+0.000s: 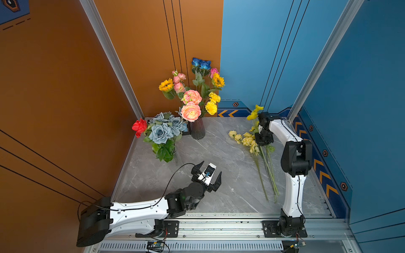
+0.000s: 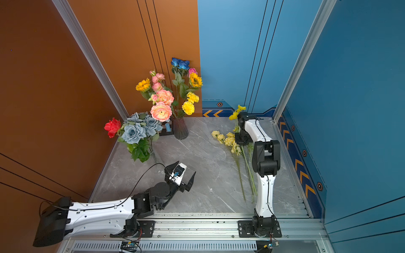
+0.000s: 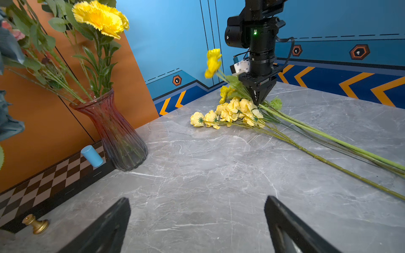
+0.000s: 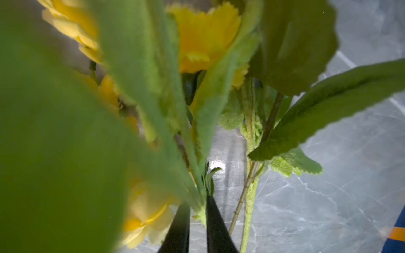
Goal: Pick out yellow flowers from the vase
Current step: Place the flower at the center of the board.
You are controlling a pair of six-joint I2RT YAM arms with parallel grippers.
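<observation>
A dark ribbed glass vase stands at the back of the table. In it are yellow sunflowers and yellow carnations among other blooms. Pale yellow flowers lie on the right of the table, their long stems pointing to the front. My right gripper points down over them. Its jaws stand a sliver apart around the green stem of a yellow poppy, which lies along the table with its head tilted up. My left gripper hovers wide open and empty over mid-table.
A second bunch of grey-blue roses with a red rose stands left of the vase. Peach peonies and blue roses share the vase. A blue cylinder, checkered board and brass knob line the back-left wall.
</observation>
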